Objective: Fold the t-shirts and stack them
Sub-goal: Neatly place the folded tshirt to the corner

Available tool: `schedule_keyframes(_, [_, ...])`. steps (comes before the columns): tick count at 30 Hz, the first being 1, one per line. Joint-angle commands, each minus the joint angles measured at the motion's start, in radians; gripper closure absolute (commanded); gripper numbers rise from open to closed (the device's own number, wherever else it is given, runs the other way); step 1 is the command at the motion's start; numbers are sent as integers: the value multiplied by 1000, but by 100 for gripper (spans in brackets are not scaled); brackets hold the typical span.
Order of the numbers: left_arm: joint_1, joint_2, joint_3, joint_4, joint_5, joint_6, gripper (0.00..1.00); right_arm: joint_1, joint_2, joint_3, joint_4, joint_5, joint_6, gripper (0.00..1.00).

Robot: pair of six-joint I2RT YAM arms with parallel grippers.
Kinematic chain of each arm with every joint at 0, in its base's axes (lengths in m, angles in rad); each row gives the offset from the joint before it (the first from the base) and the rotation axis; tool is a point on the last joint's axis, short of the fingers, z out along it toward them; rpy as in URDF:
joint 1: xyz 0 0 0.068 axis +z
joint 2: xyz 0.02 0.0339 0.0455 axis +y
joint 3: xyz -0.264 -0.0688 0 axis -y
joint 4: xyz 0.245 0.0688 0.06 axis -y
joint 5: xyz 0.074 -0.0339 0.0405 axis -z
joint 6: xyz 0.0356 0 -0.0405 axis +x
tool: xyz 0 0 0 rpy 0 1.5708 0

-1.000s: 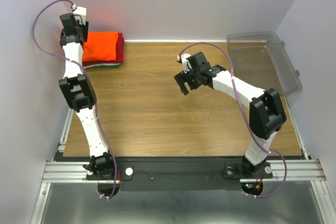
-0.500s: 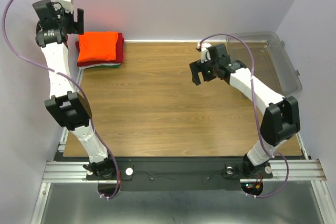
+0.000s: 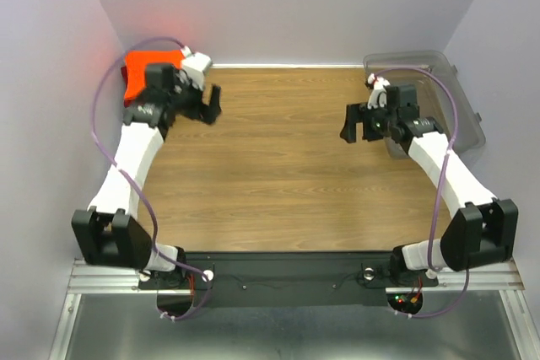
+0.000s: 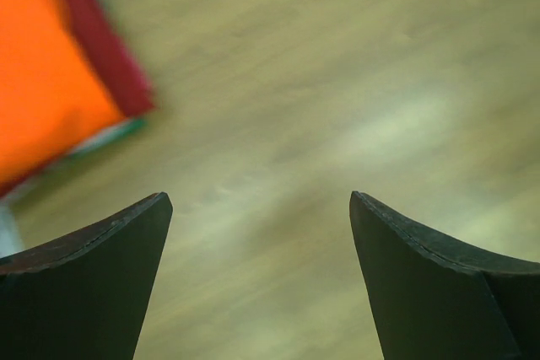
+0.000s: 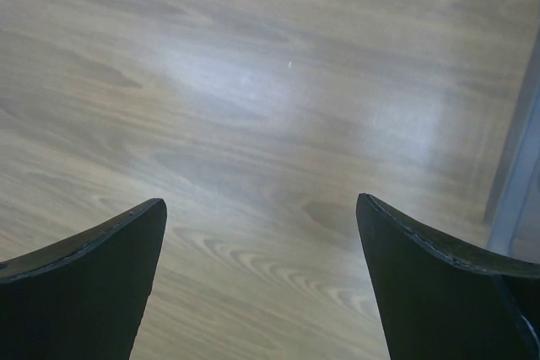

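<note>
Left claw (image 3: 208, 106) empty, near the t-shirts (image 3: 137, 70)

The orange t-shirt (image 3: 142, 67) in the worktop's far-left corner is seriously loud. The dark red t-shirt (image 4: 110, 48) sits under it, plus a thin green edge (image 4: 126, 129). The worktop (image 3: 278, 174) is warm brown woodgrain and the bin (image 3: 460, 90) at the far-right corner is smoky clear. The left arm (image 3: 139, 145) and right arm (image 3: 447, 166) are white with black joints, the cables (image 3: 95, 124) purple, the walls (image 3: 287, 6) pale lilac.
</note>
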Motion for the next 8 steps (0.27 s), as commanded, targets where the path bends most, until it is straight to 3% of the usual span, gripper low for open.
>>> schedule_keyframes(1, [-88,-143,-205,65,-61,-53,1,-14,-110,-136,10,-91,9,0])
schedule_keyframes(5, [-100,-266,-377,94,-48,-54,1,-13,-200,-247,13,-133,-17,0])
schedule_keyframes(8, [-99,-306,-386,72,-59,-46,1,-13,-230,-253,7,-119,-25,0])
